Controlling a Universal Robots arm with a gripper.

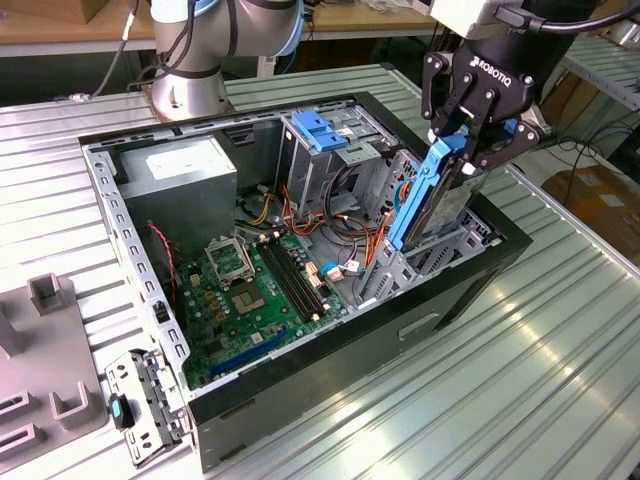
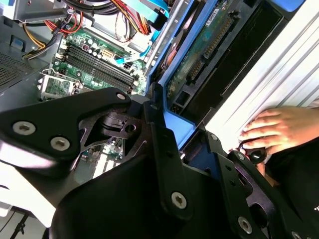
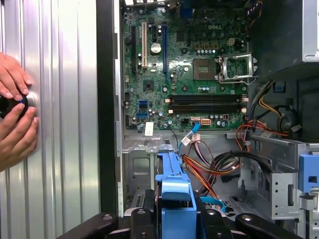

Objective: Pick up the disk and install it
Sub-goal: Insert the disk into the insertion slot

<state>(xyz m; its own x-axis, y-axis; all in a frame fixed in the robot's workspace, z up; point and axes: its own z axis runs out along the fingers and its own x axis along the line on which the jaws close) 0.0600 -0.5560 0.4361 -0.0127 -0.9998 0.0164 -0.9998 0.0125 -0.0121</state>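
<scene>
Table (image 1: pixel 560 350): ribbed sheet metal, silvery, semi-gloss w/ soft reflections. Case (image 1: pixel 330 385): outer wall smooth black, slight sheen; inside bare grey sheet metal, matt, w/ punched holes. Disk (image 1: pixel 437 200): dull grey metal body, smooth blue plastic rails. Gripper (image 1: pixel 468 150): matt black, bright steel screw heads. Board (image 1: pixel 250 295): green, glossy lacquer. PSU box (image 1: pixel 185 180): matt grey metal w/ white paper sticker (image 1: pixel 180 162). Latch (image 1: pixel 318 128): smooth blue plastic. Wires (image 3: pixel 214 169): glossy plastic insulation.
</scene>
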